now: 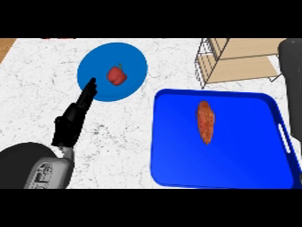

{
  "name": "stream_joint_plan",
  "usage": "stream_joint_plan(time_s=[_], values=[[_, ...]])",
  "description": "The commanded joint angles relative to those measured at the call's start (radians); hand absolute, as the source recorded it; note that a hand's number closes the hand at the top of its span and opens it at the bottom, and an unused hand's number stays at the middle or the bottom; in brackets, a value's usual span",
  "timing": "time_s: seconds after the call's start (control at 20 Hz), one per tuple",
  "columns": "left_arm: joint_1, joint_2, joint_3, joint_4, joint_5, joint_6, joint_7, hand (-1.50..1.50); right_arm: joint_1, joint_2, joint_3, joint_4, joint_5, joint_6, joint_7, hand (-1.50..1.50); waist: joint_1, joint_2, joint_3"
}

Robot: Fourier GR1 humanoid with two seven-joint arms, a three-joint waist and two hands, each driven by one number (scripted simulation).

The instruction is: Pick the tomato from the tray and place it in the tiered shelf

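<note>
Here, the white speckled worktop (pixel 22 102) fills most of what I see. On its right side sits a big blue tray (pixel 172 168), and one long orange-red thing (pixel 205 122) lies in the middle of it. This is not the tomato. Behind the tray stands the wire tiered shelf (pixel 241 62) with pale wooden boards. To the left is a round blue plate (pixel 101 57) with a small red pepper (pixel 117 75) on it. My left hand (pixel 75 115) is stretched out flat, fingers straight, holding nothing, and its tip reaches the plate's near edge. My right arm is a dark shape at the right edge; the hand does not show.
</note>
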Motion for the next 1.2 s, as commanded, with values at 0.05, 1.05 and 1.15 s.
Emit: stream_joint_plan(time_s=[0.05, 1.05, 1.15], values=[[-0.033, -0.001, 0.013, -0.005, 0.008, 0.005, 0.021, 0.0, -0.046, -0.003, -0.146, 0.114, -0.186, -0.118, -0.133, 1.5, 0.007, 0.002, 0.001], [0.019, 0.041, 0.03, -0.049, 0.021, -0.036, 0.028, 0.0, 0.009, -0.087, -0.144, 0.391, -0.073, -0.314, -0.094, -1.5, -0.007, -0.005, -0.001], [0.033, -0.009, -0.009, -0.075, 0.003, -0.004, 0.045, 0.0, -0.014, -0.11, -0.164, 0.331, -0.127, -0.243, -0.069, -1.5, -0.01, -0.006, -0.001]])
